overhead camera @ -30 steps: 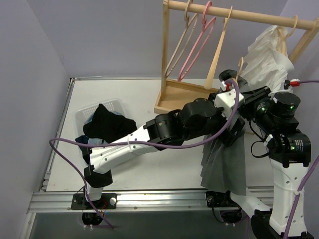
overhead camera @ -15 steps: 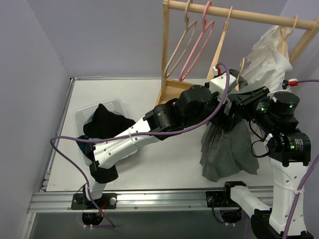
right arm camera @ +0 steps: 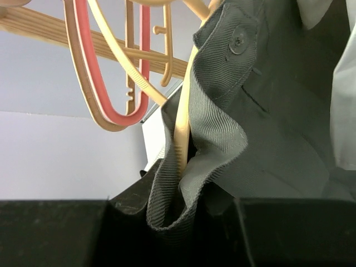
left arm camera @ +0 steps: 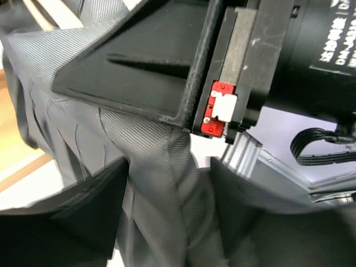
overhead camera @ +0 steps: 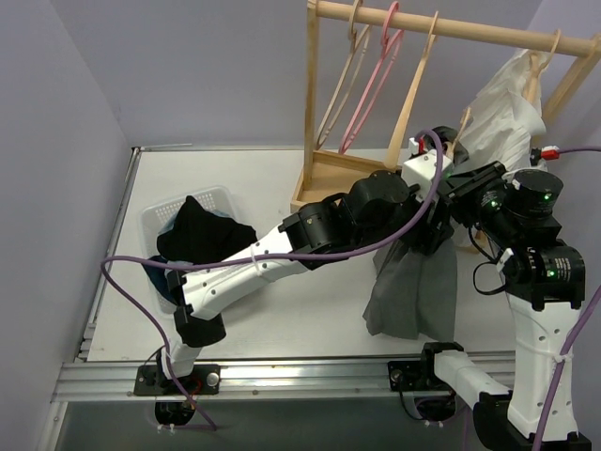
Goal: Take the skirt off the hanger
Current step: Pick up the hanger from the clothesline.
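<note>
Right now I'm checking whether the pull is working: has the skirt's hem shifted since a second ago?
Yes. The hem of the skirt has drawn back from the front rail, which it reached before, and shifted slightly left.

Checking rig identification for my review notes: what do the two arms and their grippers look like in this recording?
Both arms have glossy white link shells and round black joint housings: left arm, right arm. A purple cable loops along the left arm. Small green lights glow on the right arm's black joints. The left gripper and right gripper have matte black fingers.
</note>
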